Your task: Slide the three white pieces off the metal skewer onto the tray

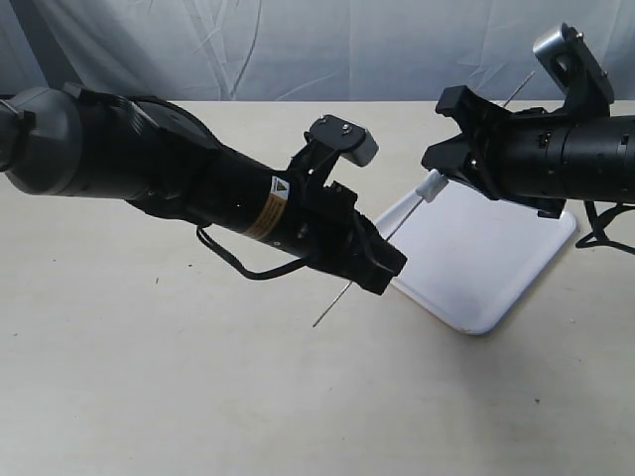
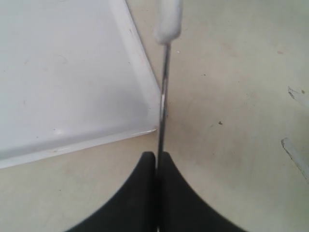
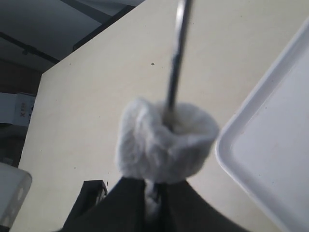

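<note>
Your left gripper (image 1: 382,266) clamps the metal skewer (image 1: 332,303), axis running past the tray's (image 1: 486,253) corner to white pieces (image 1: 430,186) (right gripper (image 1: 446,171) pinches those).

I see the thin dark grey metal skewer (image 1: 402,220) tilted in the air, its low end pointing away from the flat glossy white rectangular tray (image 1: 486,268). A fuzzy white soft lump (image 1: 430,185) sits threaded on it near the tray's rim. I can't tell whether that lump is all three pieces.
</note>
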Controlling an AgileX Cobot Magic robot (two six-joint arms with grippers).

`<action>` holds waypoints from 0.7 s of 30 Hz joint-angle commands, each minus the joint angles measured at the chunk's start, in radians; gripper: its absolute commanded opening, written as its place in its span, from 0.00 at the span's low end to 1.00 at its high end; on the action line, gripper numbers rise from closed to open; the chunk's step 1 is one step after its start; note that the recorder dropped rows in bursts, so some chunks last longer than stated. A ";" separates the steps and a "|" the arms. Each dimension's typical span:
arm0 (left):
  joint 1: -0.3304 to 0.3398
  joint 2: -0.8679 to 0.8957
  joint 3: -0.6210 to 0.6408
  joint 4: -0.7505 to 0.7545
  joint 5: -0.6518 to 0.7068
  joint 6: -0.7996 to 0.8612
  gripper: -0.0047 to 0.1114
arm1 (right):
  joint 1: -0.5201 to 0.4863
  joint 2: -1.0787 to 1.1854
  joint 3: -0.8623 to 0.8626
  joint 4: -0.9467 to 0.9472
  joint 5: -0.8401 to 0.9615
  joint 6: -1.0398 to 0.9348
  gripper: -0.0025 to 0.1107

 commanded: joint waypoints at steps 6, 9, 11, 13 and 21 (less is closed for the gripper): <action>-0.005 0.003 -0.005 -0.007 0.003 -0.034 0.04 | 0.003 -0.015 -0.006 -0.003 -0.003 -0.010 0.26; -0.005 0.003 -0.005 -0.007 -0.001 -0.037 0.04 | 0.003 -0.030 -0.006 0.013 -0.003 -0.010 0.44; -0.005 0.003 -0.005 -0.007 -0.001 -0.037 0.04 | 0.003 -0.043 -0.006 0.041 -0.005 -0.010 0.44; -0.005 0.003 -0.005 -0.007 -0.001 -0.037 0.04 | 0.003 -0.056 -0.007 0.049 -0.018 -0.010 0.43; 0.001 0.003 -0.005 -0.007 -0.022 -0.063 0.04 | 0.001 -0.111 -0.005 0.035 -0.131 -0.007 0.43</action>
